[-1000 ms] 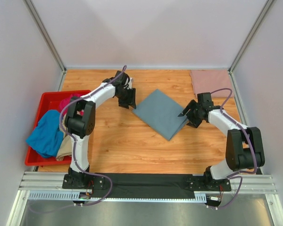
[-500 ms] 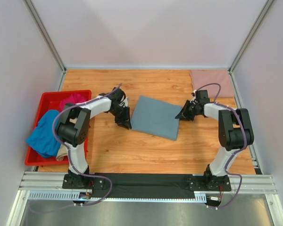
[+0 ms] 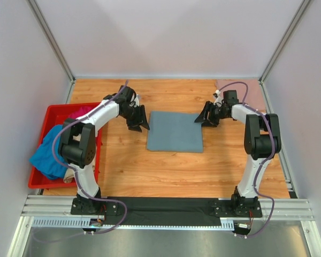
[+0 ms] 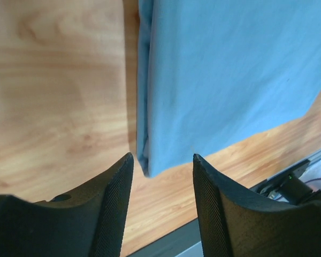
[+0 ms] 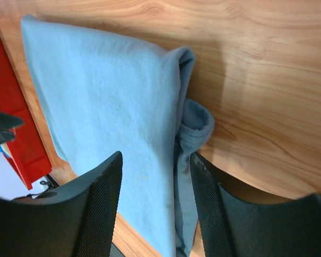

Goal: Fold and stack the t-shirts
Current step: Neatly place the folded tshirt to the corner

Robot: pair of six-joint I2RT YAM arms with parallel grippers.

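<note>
1 slate grey-blue t-shirt (image 3: 175,132) lies folded into a flat rectangle, right in the middle of the wooden surface (image 3: 134,168). And look at the arms, 1 at each far corner of it! The left end effector (image 3: 138,123) sits just off the shirt's far-left corner. In the left wrist view its 2 fingers (image 4: 110,214) are spread apart, with the stacked folded edge and a corner of the cloth showing in the gap, not pinched. Over on the other side, the right end effector (image 3: 204,119) is at the far-right corner. It is spread too, and in the right wrist view a rounded fold of cloth bulges out between its fingers (image 5: 98,209), with nothing clamped.

Further out, a dusty-pink t-shirt (image 3: 255,91) lies flat in the far-right corner, partly hidden behind the right arm and its cable. Off to the left sits the red bin (image 3: 54,111), with a bright blue t-shirt (image 3: 47,152) spilling over its near-left side, a magenta t-shirt (image 3: 83,112) at its far end, and a sliver of beige t-shirt (image 3: 71,173) at the near edge.
</note>
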